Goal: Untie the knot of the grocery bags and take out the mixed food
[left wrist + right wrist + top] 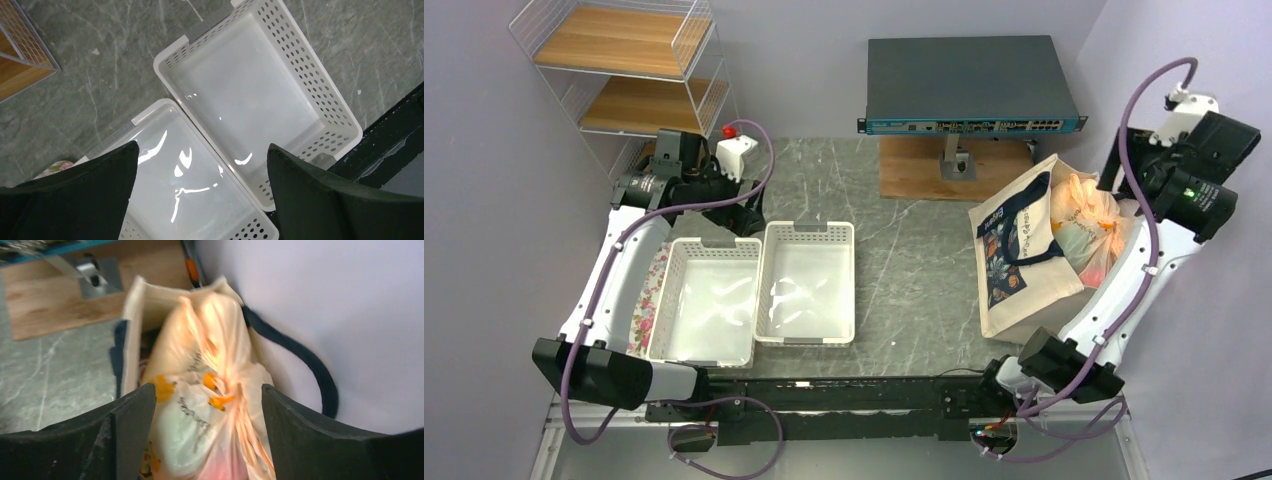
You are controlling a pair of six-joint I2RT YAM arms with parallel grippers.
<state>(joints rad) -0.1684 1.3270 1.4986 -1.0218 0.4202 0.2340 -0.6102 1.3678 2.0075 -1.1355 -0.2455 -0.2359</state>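
1. Left end effector [202, 150]: its two dark fingers stand wide apart with nothing between them. It hangs over the spot where two white baskets meet.
2. Right end effector [207, 390]: its fingers are also spread apart, one on each side of the top of the plastic bag [200, 435]. The wrist view is blurred, so I cannot tell whether either finger touches the plastic.
3. On the near left of the table [914, 280], the left basket [704, 300] and the right basket [809, 290] stand side by side, touching along their long walls. A flowered cloth [646, 300] shows from under the left basket's outer edge.
4. On the right side of the table, near the wall, is the cream tote [1014, 260], printed with flowers. One dark strap [310, 370] curves against the wall.
5. The peach plastic bag sits in the tote's open mouth and bulges out of it. Its knot [222, 390], the bunched and twisted top, is tied and lies between the right fingers.
6. Pale green and reddish shapes show through the plastic, but I cannot tell which foods they are.
7. Farther back, a wooden board [924, 170] lies on the table, with a dark network switch [969, 85] raised on a stand above it.
8. In the far left corner stands a wire shelf [624, 60] with three wooden levels.
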